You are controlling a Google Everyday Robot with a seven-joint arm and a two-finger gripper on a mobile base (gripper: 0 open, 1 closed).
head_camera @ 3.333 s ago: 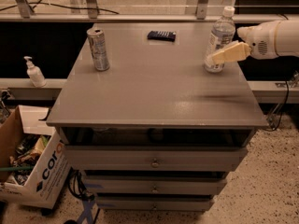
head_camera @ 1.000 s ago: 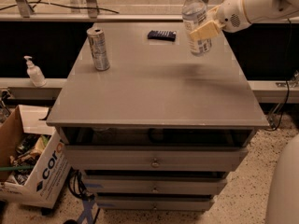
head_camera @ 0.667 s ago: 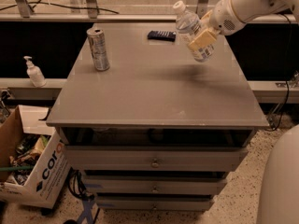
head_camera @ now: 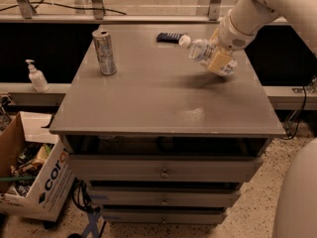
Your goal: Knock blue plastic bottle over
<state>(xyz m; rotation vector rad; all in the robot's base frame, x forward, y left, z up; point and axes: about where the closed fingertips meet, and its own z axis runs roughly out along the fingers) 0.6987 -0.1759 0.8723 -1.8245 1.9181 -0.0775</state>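
The blue plastic bottle (head_camera: 202, 50) is clear with a white cap. It is tipped far over to the left, cap pointing left, just above the grey table top (head_camera: 163, 90) at the back right. My gripper (head_camera: 219, 59) comes in from the upper right on the white arm. Its yellowish fingers (head_camera: 218, 62) are shut on the bottle's lower body. The bottle's base sticks out past the fingers.
A silver drink can (head_camera: 104, 52) stands upright at the table's back left. A dark flat object (head_camera: 170, 36) lies at the back, near the bottle's cap. A white pump bottle (head_camera: 36, 76) stands on the ledge to the left. A cardboard box (head_camera: 34, 172) sits on the floor at the left.
The gripper has carried the bottle a little to the left and tilted it from upright to far over, lowering it toward the table.
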